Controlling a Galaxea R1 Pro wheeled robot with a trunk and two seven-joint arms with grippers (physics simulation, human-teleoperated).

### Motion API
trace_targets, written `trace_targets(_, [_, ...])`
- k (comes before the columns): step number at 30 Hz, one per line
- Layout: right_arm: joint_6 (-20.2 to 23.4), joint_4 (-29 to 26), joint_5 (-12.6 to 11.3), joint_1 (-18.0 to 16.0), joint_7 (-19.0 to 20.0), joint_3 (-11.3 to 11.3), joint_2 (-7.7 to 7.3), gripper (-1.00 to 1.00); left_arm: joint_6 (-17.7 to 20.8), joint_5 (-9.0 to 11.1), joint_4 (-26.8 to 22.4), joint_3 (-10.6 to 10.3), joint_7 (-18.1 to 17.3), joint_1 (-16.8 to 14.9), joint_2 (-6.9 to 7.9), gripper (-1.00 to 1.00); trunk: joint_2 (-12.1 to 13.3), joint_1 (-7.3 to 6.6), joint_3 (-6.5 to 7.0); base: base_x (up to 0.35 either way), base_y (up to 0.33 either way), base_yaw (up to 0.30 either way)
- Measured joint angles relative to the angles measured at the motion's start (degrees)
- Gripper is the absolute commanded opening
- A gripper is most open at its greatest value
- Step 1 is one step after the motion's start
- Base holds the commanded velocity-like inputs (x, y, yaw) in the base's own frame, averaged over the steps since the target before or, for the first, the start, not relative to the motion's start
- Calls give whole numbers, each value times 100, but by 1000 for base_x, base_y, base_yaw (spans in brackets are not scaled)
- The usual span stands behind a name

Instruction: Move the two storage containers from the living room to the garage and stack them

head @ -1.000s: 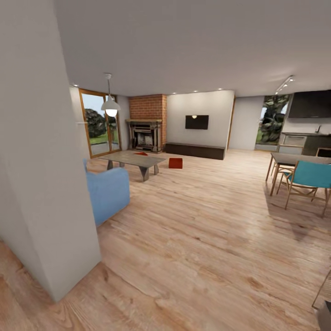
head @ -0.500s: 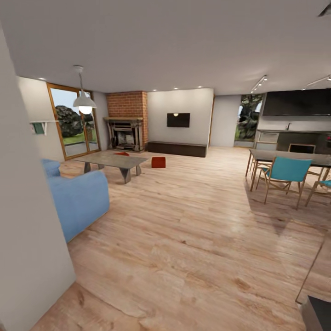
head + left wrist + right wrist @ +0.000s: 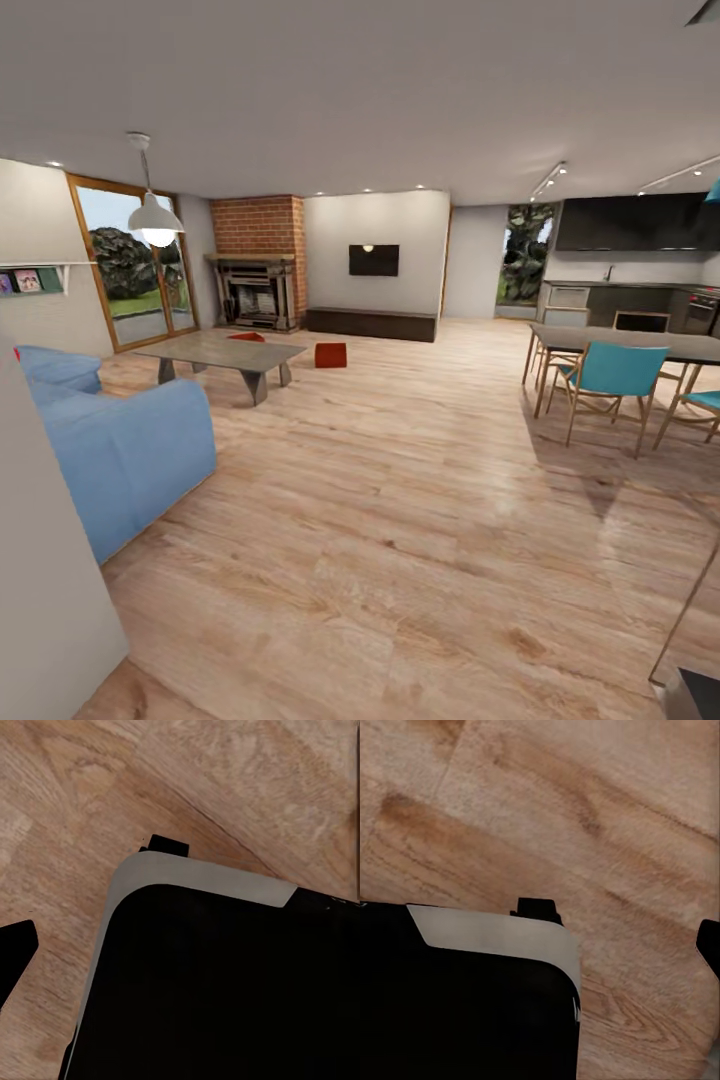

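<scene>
1. Across the living room, one red-orange rectangular box bin (image 3: 330, 354) sits on the light wood-plank floor (image 3: 420, 520) just beside the grey low coffee desk (image 3: 222, 352); a second red shape (image 3: 246, 337) beyond the desk is probably the other bin, too small to tell.
2. Both tools: opening cannot be told from the wrist views; nothing seen held.
3. Risks: base clipping the blue fabric sofa (image 3: 120, 450) or near grey wall corner (image 3: 40, 600); the desk blocking reach to the far bin.

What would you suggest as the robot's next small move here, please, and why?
Probably drive forward and slightly left across the wood floor toward the red container beside the coffee table; it sits far off, well beyond arm's reach, with open floor between.
</scene>
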Motion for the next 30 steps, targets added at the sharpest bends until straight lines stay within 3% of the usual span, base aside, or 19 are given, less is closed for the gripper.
trace_targets(30, [0,0,-12,1,-47,-7,4,100,5,-27,0,-7,-7,0,0,100,0,0,0,324,0,0])
